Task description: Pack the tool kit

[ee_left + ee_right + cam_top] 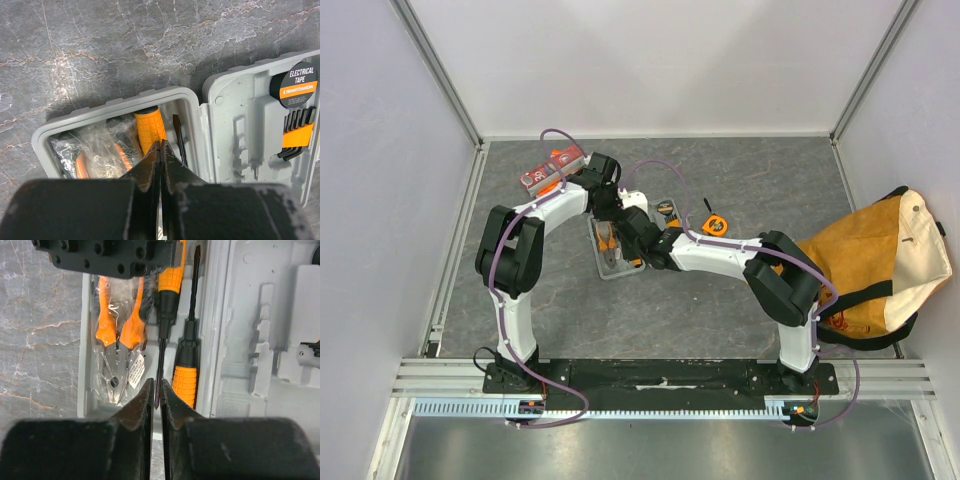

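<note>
You see the grey hinged case point(50, 136) lying open at bench point(720, 300) ctr. Its moulded slots hold orange/blk tools: bagged pliers point(120, 330), screwdrivers point(185, 375), tape point(295, 85). L gripper point(160, 146) is fully closed and empty. R gripper point(156, 386) is slightly ajar, with a screwdriver tip between its fingers.

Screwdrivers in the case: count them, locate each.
2, both in the case: first screwdriver lies beside the pliers; second screwdriver lies reversed, nearer the hinge. Others may be hidden.

Counted one grey case point(117, 100), two screwdrivers point(186, 365), one bagged pair of pliers point(120, 335), one roll of electrical tape point(300, 82), one tape measure point(715, 224), one canvas bag point(865, 260).
</note>
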